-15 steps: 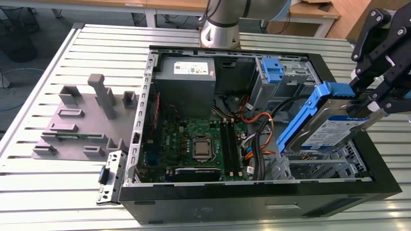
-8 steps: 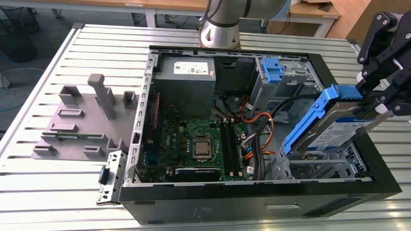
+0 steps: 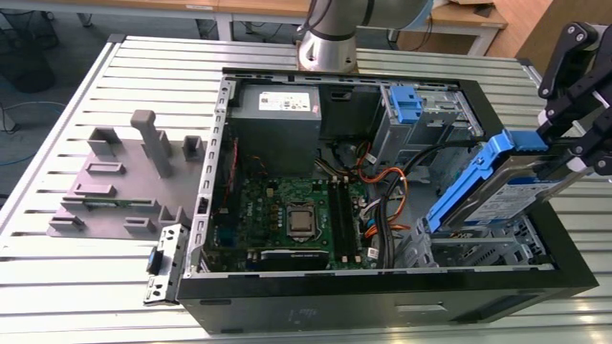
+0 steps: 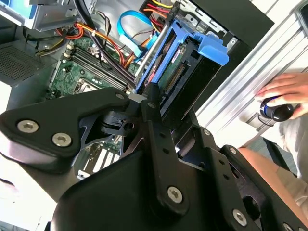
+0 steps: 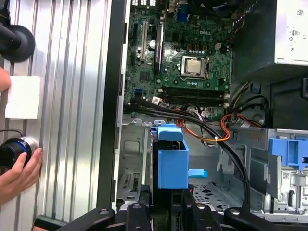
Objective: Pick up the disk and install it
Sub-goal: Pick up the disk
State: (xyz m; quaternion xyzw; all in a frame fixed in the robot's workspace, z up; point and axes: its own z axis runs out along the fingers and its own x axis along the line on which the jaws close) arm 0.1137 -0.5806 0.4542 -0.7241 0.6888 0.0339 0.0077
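The disk (image 3: 497, 190) is a silver drive with a blue-and-white label and blue side rails. It hangs tilted on edge above the metal drive bay (image 3: 478, 247) at the exterior view's right end of the open computer case (image 3: 383, 301). My gripper (image 3: 564, 159) is shut on the disk's upper end. In the second wrist view the black gripper (image 4: 144, 96) clamps the disk (image 4: 185, 62) by its flat faces. In the first wrist view the disk (image 5: 172, 161) stands end-on over the bay, with the gripper (image 5: 166, 204) in front of it.
Inside the case lie a green motherboard (image 3: 287, 215), a grey power-supply box (image 3: 277, 107), black and orange cables (image 3: 392, 186) beside the bay, and a blue caddy (image 3: 406, 107). A grey fixture (image 3: 125, 179) stands at the exterior view's left. A person's hand (image 5: 17, 168) rests beside the case.
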